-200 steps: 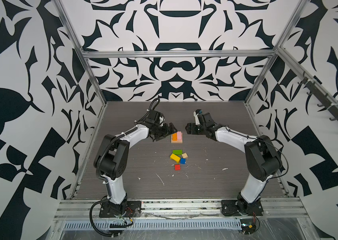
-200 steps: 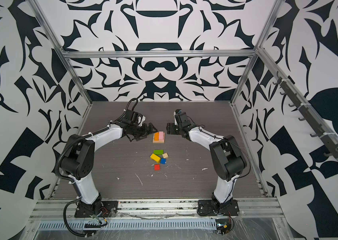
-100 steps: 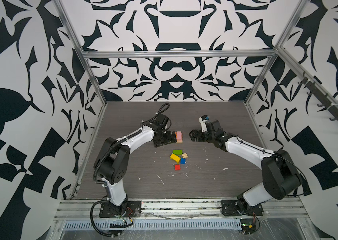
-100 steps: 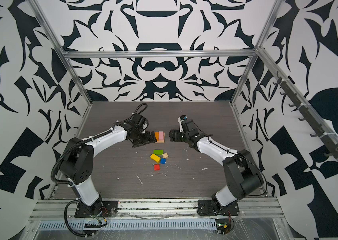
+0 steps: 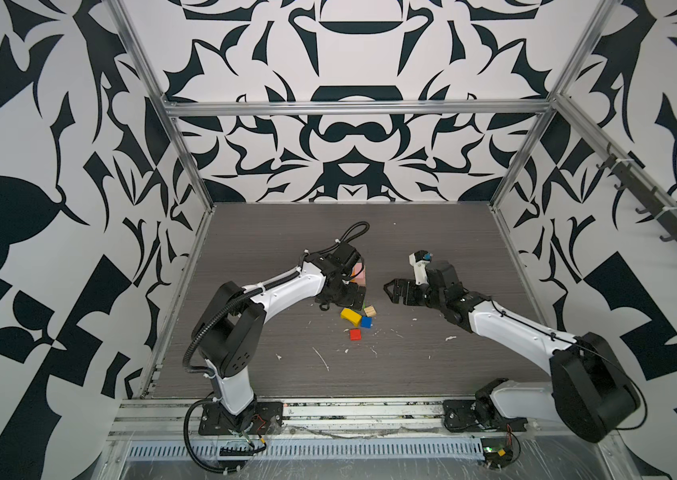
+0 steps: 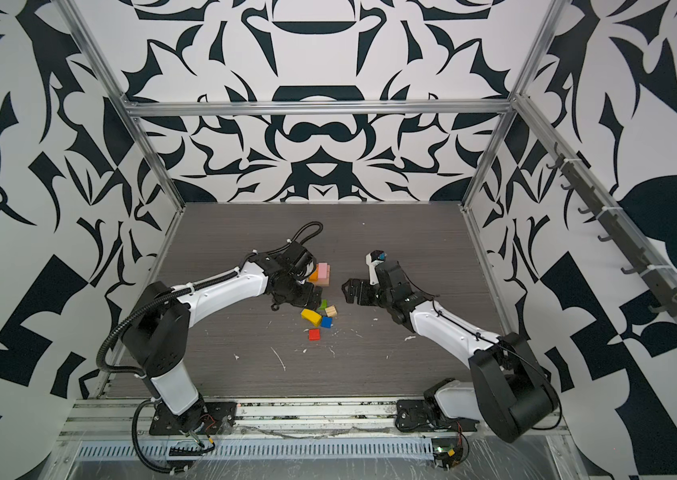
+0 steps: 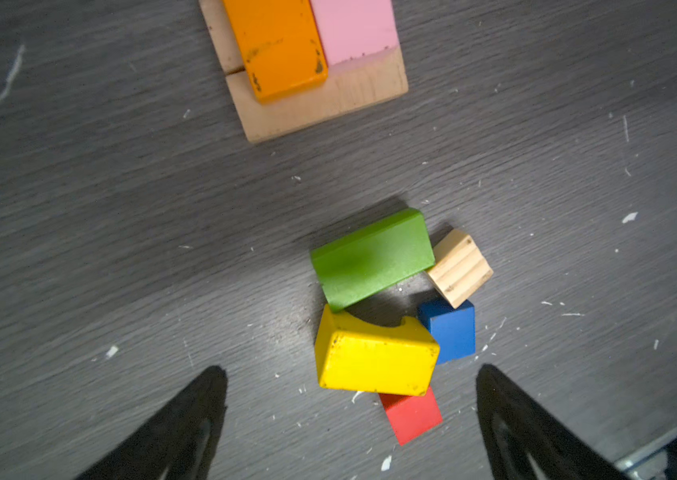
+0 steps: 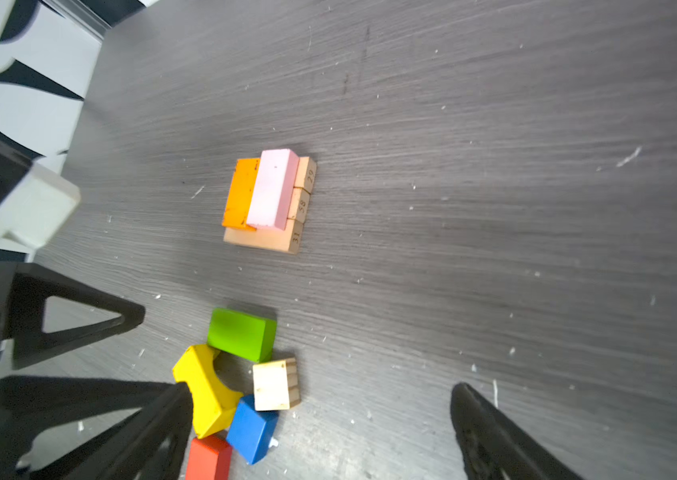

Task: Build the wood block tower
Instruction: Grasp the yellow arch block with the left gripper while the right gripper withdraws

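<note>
Nearest the camera, at mid-frame in both top views, the red square (image 5: pixel 355 334) is lying slightly apart. Just behind it the yellow block (image 5: pixel 350 316), blue square (image 5: pixel 366 321), plain cube (image 5: pixel 369 310) and green block (image 7: pixel 372 259) are sitting in 1 tight cluster, unmoved. The left gripper (image 7: pixel 351 372) is now hanging over them, jaws wide apart and empty; 1 second ago it was higher in the frame, beside the tower (image 6: pixel 323 272). The right gripper (image 8: pixel 320 388), equally wide and empty, is drawing back rightward. Farthest, the tower is standing: orange block (image 7: pixel 278 45) and pink block (image 7: pixel 351 29) on 3 tan bars (image 8: pixel 264 240).
</note>
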`<action>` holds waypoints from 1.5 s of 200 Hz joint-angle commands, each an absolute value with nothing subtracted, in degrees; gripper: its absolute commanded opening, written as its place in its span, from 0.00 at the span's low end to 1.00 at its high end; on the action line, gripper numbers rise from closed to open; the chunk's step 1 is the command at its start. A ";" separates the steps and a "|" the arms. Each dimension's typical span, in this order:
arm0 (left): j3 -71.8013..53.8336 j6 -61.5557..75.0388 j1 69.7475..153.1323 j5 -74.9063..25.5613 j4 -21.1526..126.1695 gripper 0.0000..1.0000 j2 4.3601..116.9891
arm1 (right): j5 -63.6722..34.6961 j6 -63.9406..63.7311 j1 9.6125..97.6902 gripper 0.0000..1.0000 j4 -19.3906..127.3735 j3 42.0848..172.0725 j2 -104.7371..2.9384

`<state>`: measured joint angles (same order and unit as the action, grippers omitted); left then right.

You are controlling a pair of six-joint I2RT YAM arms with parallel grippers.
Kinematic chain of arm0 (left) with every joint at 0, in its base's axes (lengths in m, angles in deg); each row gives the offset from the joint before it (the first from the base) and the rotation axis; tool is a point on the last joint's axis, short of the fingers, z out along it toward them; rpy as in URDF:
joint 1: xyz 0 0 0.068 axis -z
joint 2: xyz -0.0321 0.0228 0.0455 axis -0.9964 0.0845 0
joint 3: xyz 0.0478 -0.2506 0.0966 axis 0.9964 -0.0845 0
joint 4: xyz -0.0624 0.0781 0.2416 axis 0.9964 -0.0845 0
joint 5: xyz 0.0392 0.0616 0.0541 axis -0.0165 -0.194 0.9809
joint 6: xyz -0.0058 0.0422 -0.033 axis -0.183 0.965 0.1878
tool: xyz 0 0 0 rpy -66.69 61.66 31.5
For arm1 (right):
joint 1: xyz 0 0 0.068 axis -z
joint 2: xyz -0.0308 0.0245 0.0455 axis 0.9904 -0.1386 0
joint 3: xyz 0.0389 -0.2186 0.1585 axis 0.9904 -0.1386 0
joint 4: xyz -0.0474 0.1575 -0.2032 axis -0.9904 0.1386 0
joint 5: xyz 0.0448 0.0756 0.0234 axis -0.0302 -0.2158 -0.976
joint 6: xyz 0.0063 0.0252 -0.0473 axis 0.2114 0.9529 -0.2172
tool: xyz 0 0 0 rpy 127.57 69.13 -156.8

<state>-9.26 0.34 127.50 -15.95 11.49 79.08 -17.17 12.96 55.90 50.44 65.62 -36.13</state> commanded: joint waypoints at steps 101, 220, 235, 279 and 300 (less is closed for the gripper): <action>-10.85 12.35 132.41 -12.20 11.79 0.89 80.10 | -16.21 16.24 55.61 0.98 45.04 61.81 -28.05; -9.80 14.03 134.28 -9.33 11.90 0.79 85.48 | -16.70 15.95 55.58 0.96 45.20 61.74 -28.05; -9.62 14.03 134.28 -9.32 12.01 0.78 85.97 | -16.75 15.95 55.62 0.96 45.13 61.81 -28.14; -9.27 13.79 134.28 -9.32 12.75 0.76 86.86 | -17.10 15.85 55.63 0.95 45.11 61.77 -28.14; -8.91 13.77 134.28 -9.61 12.88 0.76 87.21 | -17.09 15.75 55.61 0.95 45.15 61.81 -28.31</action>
<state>-10.66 13.63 134.08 -9.98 13.15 85.90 -17.10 15.52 55.90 46.83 60.90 -28.96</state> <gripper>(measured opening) 0.759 0.954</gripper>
